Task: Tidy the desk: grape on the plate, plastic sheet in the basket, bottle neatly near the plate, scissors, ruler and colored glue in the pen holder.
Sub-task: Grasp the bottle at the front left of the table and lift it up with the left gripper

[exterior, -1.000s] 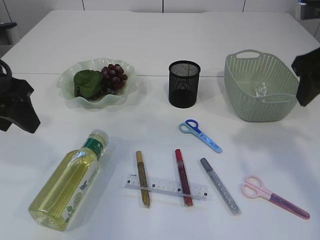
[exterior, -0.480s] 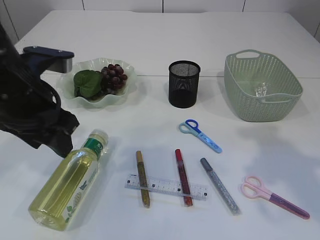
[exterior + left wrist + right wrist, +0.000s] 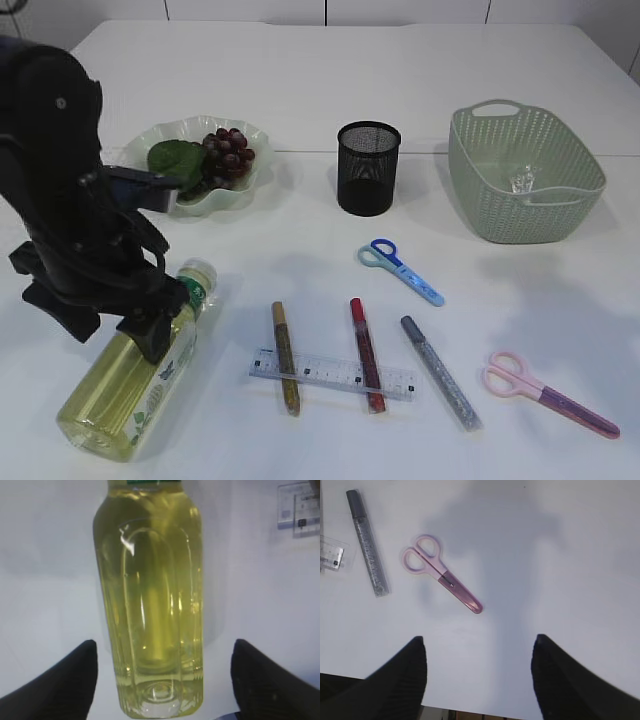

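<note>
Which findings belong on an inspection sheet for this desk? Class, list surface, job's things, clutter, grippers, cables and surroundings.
Surface: white table, clean where visible.
Job's things: grapes on the green plate; bottle lying on its side; mesh pen holder upright; clear plastic in the basket; ruler lying under the gold glue pen and red glue pen; silver glue pen, blue scissors and pink scissors loose on the table.
Clutter: nothing seen.
Grippers: left gripper above the bottle, jaws open on either side of it; right gripper open, empty, out of the exterior view.
Cables: black cable looping by the left arm.
Surroundings: pale wall panels behind.
</note>
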Available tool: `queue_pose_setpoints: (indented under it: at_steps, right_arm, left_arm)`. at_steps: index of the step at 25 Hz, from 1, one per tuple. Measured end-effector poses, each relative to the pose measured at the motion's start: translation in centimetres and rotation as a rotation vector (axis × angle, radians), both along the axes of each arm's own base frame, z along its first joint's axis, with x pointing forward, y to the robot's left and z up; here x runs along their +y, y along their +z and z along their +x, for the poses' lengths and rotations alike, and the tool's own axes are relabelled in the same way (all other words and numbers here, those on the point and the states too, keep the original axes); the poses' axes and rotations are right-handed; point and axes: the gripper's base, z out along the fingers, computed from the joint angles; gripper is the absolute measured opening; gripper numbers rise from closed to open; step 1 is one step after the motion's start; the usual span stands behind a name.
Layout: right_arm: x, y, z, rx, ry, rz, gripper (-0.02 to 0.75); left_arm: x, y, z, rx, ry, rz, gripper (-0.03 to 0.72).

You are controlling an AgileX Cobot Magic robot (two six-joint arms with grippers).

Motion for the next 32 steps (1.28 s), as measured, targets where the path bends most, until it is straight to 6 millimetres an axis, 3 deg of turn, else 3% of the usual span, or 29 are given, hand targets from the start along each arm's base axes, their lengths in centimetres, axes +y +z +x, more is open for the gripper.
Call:
queue_pose_setpoints:
  at_steps: [4,28,32]
  right_arm:
    - [0.0,0.0,0.0,0.000,-0.002,0.001,0.512]
    - [0.0,0.0,0.0,0.002,0.006,-0.002,0.512]
    - [0.0,0.0,0.0,0.002,0.013,-0.004,0.512]
  left_arm:
    - [-0.2,-1.6,0.4,0.025,0.009,0.014,0.608]
    - [-0.5,-6.6,1.6,0.077,0.022,0.081,0.594]
    - [-0.5,-6.6,1.6,0.076,0.022,0.081,0.536]
